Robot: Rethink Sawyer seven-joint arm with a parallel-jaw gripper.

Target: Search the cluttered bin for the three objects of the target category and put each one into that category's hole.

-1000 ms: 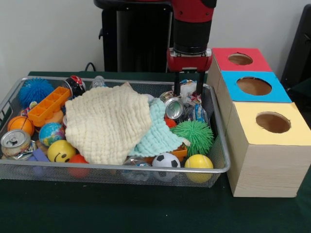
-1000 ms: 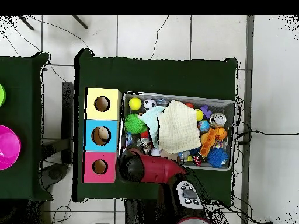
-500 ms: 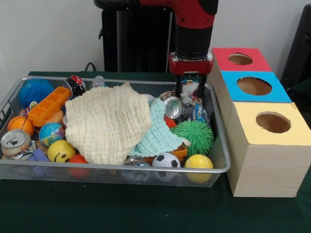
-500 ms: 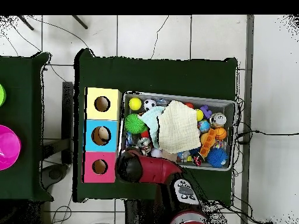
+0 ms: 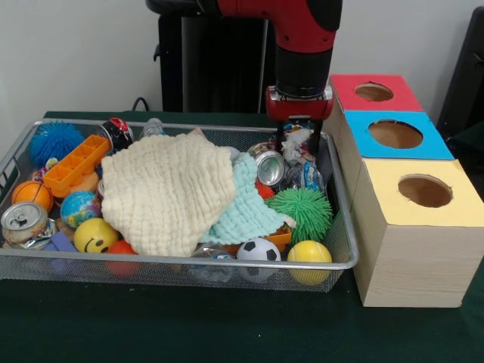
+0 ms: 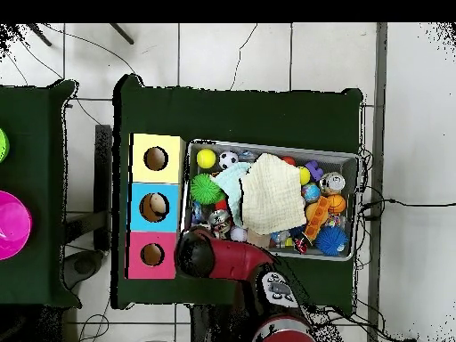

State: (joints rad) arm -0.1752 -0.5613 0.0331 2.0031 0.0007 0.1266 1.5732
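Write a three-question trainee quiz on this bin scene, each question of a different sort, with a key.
1. True or false: the cream cloth lies partly over the light blue cloth.
2. Which box stands nearest the camera in the front view: A red, B blue, C yellow?
3. Fill in: the pincer hangs over the bin's ____ corner beside the red box.

Key:
1. true
2. C, the yellow box
3. far
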